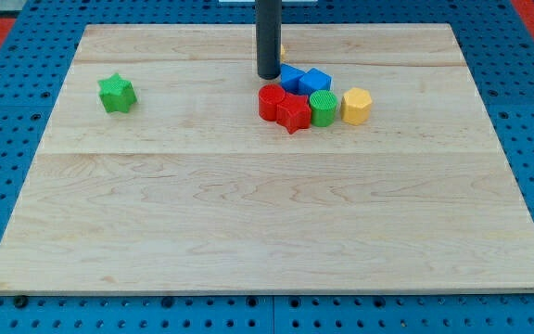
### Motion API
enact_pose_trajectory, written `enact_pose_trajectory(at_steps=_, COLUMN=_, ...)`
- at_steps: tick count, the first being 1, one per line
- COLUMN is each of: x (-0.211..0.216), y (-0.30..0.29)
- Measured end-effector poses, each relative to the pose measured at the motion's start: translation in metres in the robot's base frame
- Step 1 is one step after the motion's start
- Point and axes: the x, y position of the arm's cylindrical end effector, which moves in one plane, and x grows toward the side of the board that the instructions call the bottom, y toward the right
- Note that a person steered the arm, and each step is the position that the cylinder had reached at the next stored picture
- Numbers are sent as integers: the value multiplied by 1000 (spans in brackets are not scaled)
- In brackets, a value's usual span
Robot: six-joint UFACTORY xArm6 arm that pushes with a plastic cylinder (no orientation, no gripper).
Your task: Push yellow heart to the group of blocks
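Note:
My tip (268, 75) rests on the board near the view's top centre. Only a small yellow sliver (283, 52) shows just right of the rod; it may be the yellow heart, and the rest is hidden behind the rod. The group lies just right of and below my tip: two blue blocks (292, 76) (316, 81), a red cylinder (270, 101), a red star (294, 115), a green cylinder (324, 108) and a yellow hexagon (356, 106). My tip is close beside the left blue block.
A green star (117, 94) sits alone at the view's left. The wooden board (267, 232) lies on a blue pegboard surface (7, 139).

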Motion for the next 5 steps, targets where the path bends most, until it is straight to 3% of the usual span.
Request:
enact_pose_trajectory(at_steps=3, x=-3, y=-88)
enact_pose_trajectory(at_steps=5, x=-46, y=-68)
